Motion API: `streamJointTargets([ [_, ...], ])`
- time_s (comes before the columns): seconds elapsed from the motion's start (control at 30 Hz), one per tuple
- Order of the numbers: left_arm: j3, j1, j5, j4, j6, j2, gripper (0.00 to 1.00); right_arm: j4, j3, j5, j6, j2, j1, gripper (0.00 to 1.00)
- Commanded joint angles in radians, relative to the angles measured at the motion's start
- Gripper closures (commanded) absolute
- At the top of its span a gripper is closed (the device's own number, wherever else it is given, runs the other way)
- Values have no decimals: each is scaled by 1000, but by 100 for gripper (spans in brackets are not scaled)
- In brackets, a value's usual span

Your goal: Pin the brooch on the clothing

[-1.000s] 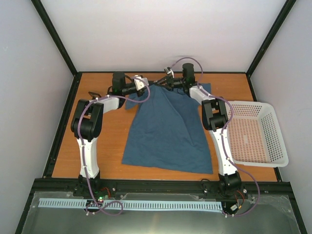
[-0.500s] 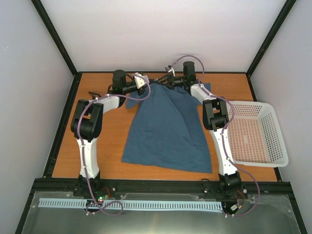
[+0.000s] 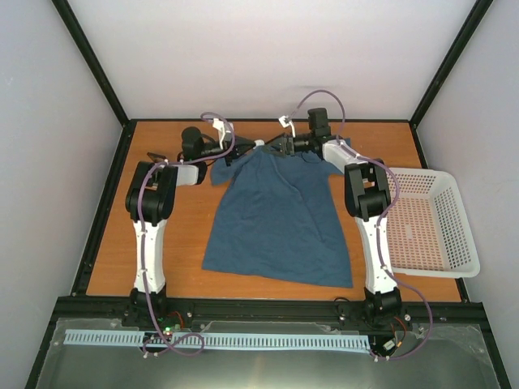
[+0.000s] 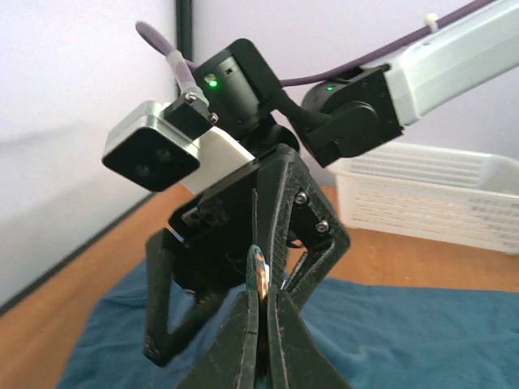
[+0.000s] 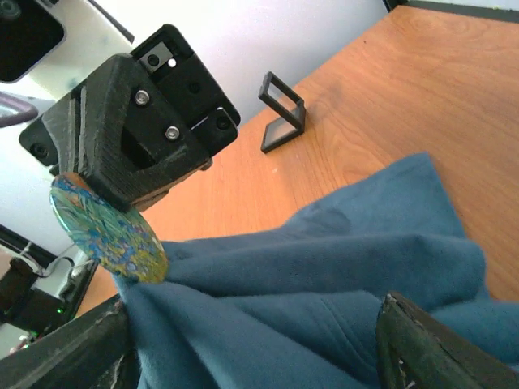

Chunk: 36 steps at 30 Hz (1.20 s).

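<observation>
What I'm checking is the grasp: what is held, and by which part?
The left gripper pinches the brooch by its rim. The right gripper is open, with the T-shirt bunched between its fingers.

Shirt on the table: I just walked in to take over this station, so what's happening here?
The left gripper is pinching the round brooch at the raised far edge of the shirt. The right gripper faces it, jaws spread, with bunched fabric between them. Whether the brooch is already pinned cannot be told.
</observation>
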State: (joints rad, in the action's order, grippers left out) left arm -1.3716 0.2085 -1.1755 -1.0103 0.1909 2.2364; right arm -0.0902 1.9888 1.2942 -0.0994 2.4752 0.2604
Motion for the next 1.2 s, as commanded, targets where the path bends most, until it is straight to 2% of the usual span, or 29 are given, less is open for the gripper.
streamJointTargets([
  [0.0, -20, 3, -165, -225, 225, 35, 99, -6, -103, -47, 200, -91, -40, 22],
  [0.17, -39, 2, -172, -312, 313, 62, 99, 45, -97, 19, 171, -72, -34, 23],
  [0.37, -63, -1, -171, -317, 345, 82, 99, 68, -120, 63, 182, -67, -28, 24],
  [0.43, -79, -1, -169, -312, 355, 91, 99, 45, -127, 70, 222, -75, -24, 20],
  [0.5, -95, -4, -169, -305, 364, 100, 99, 60, -158, 62, 234, -89, -24, 11],
  [0.67, -109, -15, -156, -238, 348, 104, 99, 80, -218, 48, 268, -133, -24, 9],
  [0.77, -121, -17, -151, -185, 337, 106, 99, 96, -258, 37, 291, -166, -24, 0],
  [0.9, -147, -17, -151, -122, 331, 113, 99, 107, -258, 31, 298, -167, -5, 0],
  [1.03, -153, -17, -161, -127, 356, 116, 99, 52, -194, 19, 317, -138, 23, 1],
  [1.17, -136, -19, -157, -145, 368, 107, 99, 35, -125, 31, 296, -93, 32, 7],
])
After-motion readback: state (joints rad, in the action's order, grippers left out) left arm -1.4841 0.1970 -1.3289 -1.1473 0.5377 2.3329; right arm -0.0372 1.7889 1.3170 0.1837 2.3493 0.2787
